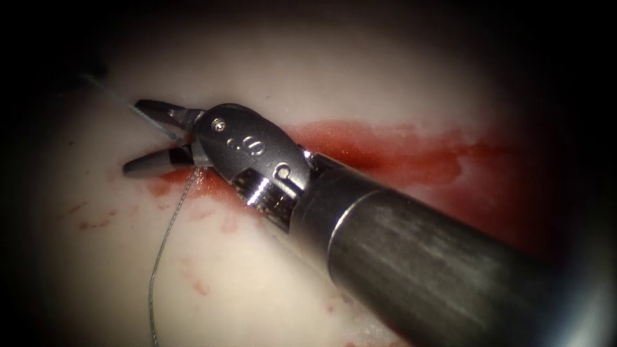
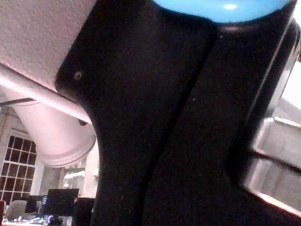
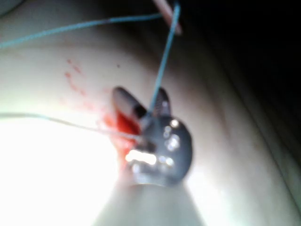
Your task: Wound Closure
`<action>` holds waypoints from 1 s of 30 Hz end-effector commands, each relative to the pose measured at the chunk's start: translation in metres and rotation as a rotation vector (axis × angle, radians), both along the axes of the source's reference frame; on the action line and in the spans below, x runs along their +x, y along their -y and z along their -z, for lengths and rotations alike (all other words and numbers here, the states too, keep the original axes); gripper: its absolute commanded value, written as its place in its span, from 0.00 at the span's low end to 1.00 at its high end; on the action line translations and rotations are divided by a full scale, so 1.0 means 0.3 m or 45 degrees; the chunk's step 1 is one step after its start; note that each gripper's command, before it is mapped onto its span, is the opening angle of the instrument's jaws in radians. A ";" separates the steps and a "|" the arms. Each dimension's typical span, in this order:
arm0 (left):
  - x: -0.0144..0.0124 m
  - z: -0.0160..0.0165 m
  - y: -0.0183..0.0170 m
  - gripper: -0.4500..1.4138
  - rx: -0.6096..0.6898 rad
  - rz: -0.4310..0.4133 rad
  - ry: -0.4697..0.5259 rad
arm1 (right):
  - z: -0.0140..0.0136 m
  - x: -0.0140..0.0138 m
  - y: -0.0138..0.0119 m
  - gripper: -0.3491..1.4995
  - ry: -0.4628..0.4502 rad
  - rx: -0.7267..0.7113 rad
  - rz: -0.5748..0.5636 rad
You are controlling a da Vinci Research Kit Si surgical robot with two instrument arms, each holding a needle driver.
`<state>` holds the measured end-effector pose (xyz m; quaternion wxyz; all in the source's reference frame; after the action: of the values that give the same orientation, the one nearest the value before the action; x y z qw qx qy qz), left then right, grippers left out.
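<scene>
The right arm's tool (image 1: 157,138) reaches in from the right over the tissue (image 1: 270,283), its jaws parted at the left end of the cut (image 1: 360,151), which lies as a red, wet streak of fluid (image 1: 411,154). The thread (image 1: 164,241) (thin, pale grey) passes between the jaws, one run trailing down over the tissue, another leading up to the left. Whether the jaws touch it cannot be told.

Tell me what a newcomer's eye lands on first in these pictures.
First comes the right arm's tool, its thick shaft slanting in from the endoscope view's lower right, with its jaws open over the left end of the cut. Next is the red fluid spread along the cut on the pale tissue. A thin thread runs between the open jaws, up and left one way and down across the tissue the other.
</scene>
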<state>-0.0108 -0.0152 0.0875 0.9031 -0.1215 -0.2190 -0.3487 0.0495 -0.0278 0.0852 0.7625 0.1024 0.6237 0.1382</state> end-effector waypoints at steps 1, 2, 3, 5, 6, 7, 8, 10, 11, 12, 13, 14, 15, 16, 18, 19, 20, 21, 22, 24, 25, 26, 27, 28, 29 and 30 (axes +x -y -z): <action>-0.0017 0.002 -0.004 0.00 -0.008 0.003 0.005 | 0.0005 0.0023 -0.0032 0.99 -0.005 -0.022 0.004; -0.0017 0.002 -0.004 0.00 -0.008 0.003 0.005 | 0.0007 0.0024 -0.0033 0.99 -0.005 -0.029 0.004; -0.0017 0.002 -0.004 0.00 -0.008 0.003 0.005 | 0.0011 0.0026 -0.0034 0.99 -0.005 -0.034 0.005; -0.0017 0.002 -0.004 0.00 -0.008 0.003 0.005 | 0.0017 0.0028 -0.0035 0.99 -0.005 -0.039 0.005; -0.0017 0.002 -0.004 0.00 -0.008 0.003 0.005 | 0.0021 0.0029 -0.0035 0.99 -0.006 -0.037 0.005; -0.0017 0.002 -0.004 0.00 -0.006 0.010 0.008 | 0.0025 0.0030 -0.0035 0.99 -0.006 -0.043 0.007; -0.0018 0.002 -0.004 0.00 -0.006 0.010 0.008 | 0.0027 0.0030 -0.0035 0.99 -0.007 -0.050 0.008; -0.0018 0.002 -0.004 0.00 -0.006 0.010 0.008 | 0.0034 0.0034 -0.0036 0.98 -0.007 -0.062 0.010; -0.0018 0.002 -0.004 0.00 -0.006 0.010 0.008 | 0.0037 0.0036 -0.0036 0.98 -0.007 -0.061 0.009; -0.0018 0.002 -0.004 0.00 -0.006 0.010 0.008 | 0.0039 0.0039 -0.0036 0.98 -0.007 -0.068 0.010; -0.0019 0.002 -0.004 0.00 -0.006 0.010 0.008 | 0.0040 0.0042 -0.0036 0.98 -0.006 -0.067 0.009; -0.0019 0.002 -0.004 0.00 -0.006 0.010 0.008 | 0.0040 0.0045 -0.0035 0.98 -0.005 -0.068 0.008; -0.0019 0.002 -0.004 0.00 -0.006 0.011 0.007 | 0.0039 0.0048 -0.0033 0.98 -0.005 -0.068 0.007; -0.0020 0.002 -0.004 0.00 -0.006 0.011 0.007 | 0.0038 0.0051 -0.0031 0.97 -0.004 -0.069 0.007; -0.0021 0.002 -0.004 0.00 -0.006 0.012 0.007 | 0.0036 0.0054 -0.0028 0.96 -0.003 -0.078 0.008; -0.0021 0.002 -0.004 0.00 -0.006 0.012 0.007 | 0.0036 0.0056 -0.0028 0.96 -0.002 -0.078 0.007; -0.0021 0.002 -0.004 0.00 -0.006 0.012 0.007 | 0.0035 0.0057 -0.0028 0.95 -0.002 -0.086 0.008; -0.0022 0.002 -0.004 0.00 -0.006 0.012 0.006 | 0.0035 0.0058 -0.0029 0.95 -0.001 -0.086 0.008; -0.0022 0.002 -0.004 0.00 -0.006 0.012 0.006 | 0.0035 0.0059 -0.0029 0.94 -0.001 -0.093 0.009; -0.0022 0.002 -0.004 0.00 -0.006 0.012 0.006 | 0.0035 0.0059 -0.0030 0.94 0.000 -0.108 0.011; -0.0023 0.002 -0.004 0.00 -0.006 0.013 0.006 | 0.0034 0.0060 -0.0030 0.93 0.000 -0.108 0.011; -0.0023 0.002 -0.004 0.00 -0.006 0.013 0.006 | 0.0034 0.0060 -0.0030 0.92 0.000 -0.123 0.014; -0.0023 0.002 -0.004 0.00 -0.006 0.013 0.006 | 0.0034 0.0060 -0.0030 0.91 0.000 -0.130 0.016; -0.0023 0.002 -0.004 0.00 -0.006 0.013 0.006 | 0.0035 0.0060 -0.0030 0.90 0.001 -0.137 0.017; -0.0023 0.002 -0.004 0.00 -0.006 0.013 0.006 | 0.0035 0.0060 -0.0031 0.90 0.001 -0.137 0.017; -0.0023 0.002 -0.004 0.00 -0.007 0.013 0.006 | 0.0036 0.0061 -0.0031 0.90 0.001 -0.151 0.019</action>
<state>-0.0110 -0.0152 0.0875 0.9019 -0.1214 -0.2188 -0.3522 0.0506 -0.0279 0.0841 0.7695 0.0635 0.6281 0.0968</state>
